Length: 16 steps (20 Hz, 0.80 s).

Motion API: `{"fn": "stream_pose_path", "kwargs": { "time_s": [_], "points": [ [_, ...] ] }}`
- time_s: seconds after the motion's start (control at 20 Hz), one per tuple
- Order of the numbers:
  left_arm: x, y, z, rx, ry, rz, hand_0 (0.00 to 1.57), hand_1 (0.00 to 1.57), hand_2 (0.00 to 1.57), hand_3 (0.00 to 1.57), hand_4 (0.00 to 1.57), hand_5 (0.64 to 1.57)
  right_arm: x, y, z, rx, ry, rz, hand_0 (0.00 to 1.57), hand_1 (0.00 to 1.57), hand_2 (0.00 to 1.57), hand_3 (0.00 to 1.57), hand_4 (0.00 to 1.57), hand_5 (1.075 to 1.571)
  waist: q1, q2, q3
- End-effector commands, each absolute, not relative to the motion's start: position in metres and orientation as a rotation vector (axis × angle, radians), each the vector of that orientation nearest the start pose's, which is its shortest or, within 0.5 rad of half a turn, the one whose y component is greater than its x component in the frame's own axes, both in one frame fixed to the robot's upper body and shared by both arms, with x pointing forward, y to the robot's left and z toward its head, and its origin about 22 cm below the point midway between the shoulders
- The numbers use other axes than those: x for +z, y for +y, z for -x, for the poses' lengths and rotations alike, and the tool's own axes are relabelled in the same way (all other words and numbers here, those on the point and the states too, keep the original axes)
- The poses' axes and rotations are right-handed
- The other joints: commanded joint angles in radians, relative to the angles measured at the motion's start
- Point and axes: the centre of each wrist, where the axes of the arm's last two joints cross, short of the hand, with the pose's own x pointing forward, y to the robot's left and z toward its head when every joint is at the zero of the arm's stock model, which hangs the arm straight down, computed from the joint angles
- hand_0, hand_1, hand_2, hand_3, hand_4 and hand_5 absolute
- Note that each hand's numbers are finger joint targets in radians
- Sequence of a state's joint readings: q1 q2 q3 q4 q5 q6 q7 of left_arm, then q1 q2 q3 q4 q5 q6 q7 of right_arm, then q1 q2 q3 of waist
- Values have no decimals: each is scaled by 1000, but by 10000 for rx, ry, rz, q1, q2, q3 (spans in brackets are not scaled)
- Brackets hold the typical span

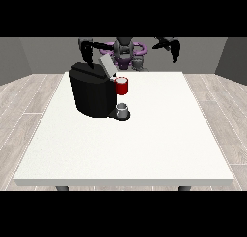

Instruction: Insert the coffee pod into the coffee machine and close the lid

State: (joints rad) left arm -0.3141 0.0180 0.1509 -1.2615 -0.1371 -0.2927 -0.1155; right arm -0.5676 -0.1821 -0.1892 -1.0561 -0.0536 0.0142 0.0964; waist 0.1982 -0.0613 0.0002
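A black coffee machine (91,92) stands on the white table (144,135) at the left of middle. Its grey lid (107,66) is raised and tilted back. A red pod holder (122,86) sticks out of the machine's right side, above a small grey cup (122,109) on the machine's base. I cannot pick out a separate coffee pod. The hand at the view's left (87,50) hangs above the machine's top, close to the lid, fingers pointing down. The hand at the view's right (171,45) is raised high, far from the machine, with nothing in it.
The robot's torso (126,52) stands behind the table's far edge. Wooden floor surrounds the table. White tabletop stretches to the right of and in front of the machine.
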Motion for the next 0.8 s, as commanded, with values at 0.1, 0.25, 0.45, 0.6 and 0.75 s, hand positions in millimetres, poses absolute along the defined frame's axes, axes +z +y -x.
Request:
{"fn": "stream_pose_path", "kwargs": {
  "time_s": [0.1, 0.25, 0.45, 0.6, 0.75],
  "points": [
    [12, 252, -308, -2585, -16928, 565, 0, 0, 0, 0, 377, 1571, 68, -235, -385, 1498, -15651, 150, 0, 0, 0, 0, 0, 1571, -537, 724, -3],
    [11, 247, -295, -2749, -16816, 692, 0, 0, 0, 0, 381, 1571, 65, -242, -389, 1399, -15614, 292, 0, 0, 0, 0, 0, 1571, -214, 757, -2],
    [14, 257, -294, -2764, -16718, 723, 0, 0, 0, 0, 309, 1571, 83, -209, -399, 1480, -15841, 384, 0, 0, 0, 0, 79, 1571, -209, 767, -3],
    [26, 251, -295, -3019, -16869, 430, 0, 0, 0, 0, 312, 1571, 84, -212, -403, 1883, -15989, 460, 0, 0, 0, 0, 204, 1571, -134, 860, -2],
    [10, 261, -293, -2875, -16790, -140, 0, 0, 0, 0, 347, 1571, 86, -182, -400, 2341, -16400, 441, 0, 0, 0, 0, 200, 1571, -391, 1102, -4]
  ]
}}
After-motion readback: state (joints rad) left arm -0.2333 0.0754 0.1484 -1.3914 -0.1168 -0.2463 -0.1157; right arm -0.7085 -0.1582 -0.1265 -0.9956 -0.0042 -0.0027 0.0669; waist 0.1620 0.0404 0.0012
